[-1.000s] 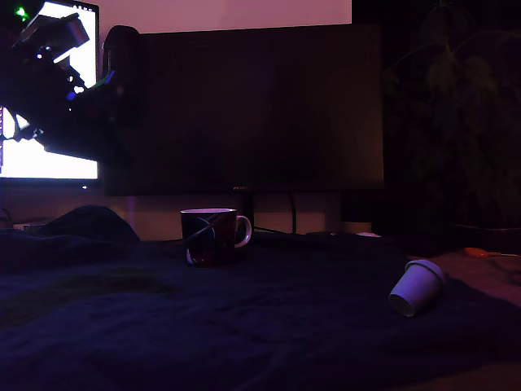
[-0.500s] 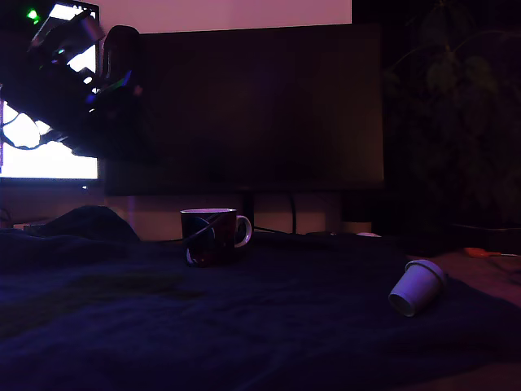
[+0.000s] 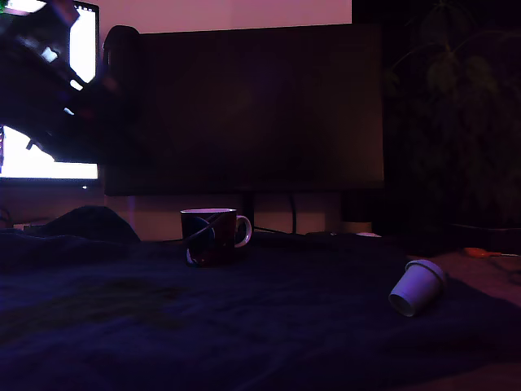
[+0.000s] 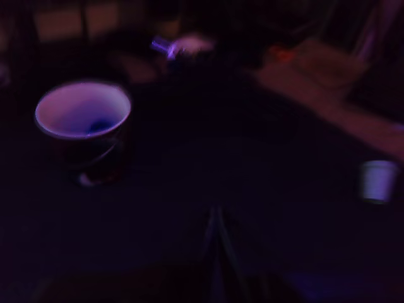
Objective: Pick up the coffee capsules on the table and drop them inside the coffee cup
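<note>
**A:** Where are the capsules?

**B:** The pale capsule (image 3: 417, 286) lies tipped on its side on the dark cloth (image 3: 244, 326), narrow base toward the camera, far to the exterior view's right and well below the raised arm (image 3: 57, 98). In the wrist view it (image 4: 377, 180) sits well apart from the gripper (image 4: 218, 252). A blue spot (image 4: 96, 126) rests at the bottom of the coffee cup (image 4: 83, 129); too blurred to call it the blue capsule.

**A:** And the cup?

**B:** Upright on the cloth, white handle to the exterior view's right (image 3: 215, 235), below and ahead of the gripper, nearer to it than the pale capsule.

**A:** The gripper?

**B:** High at the exterior view's upper left, before a lit screen (image 3: 49, 159). In the dim wrist view its fingers appear nearly closed; nothing is seen held, though I cannot tell for certain.
</note>
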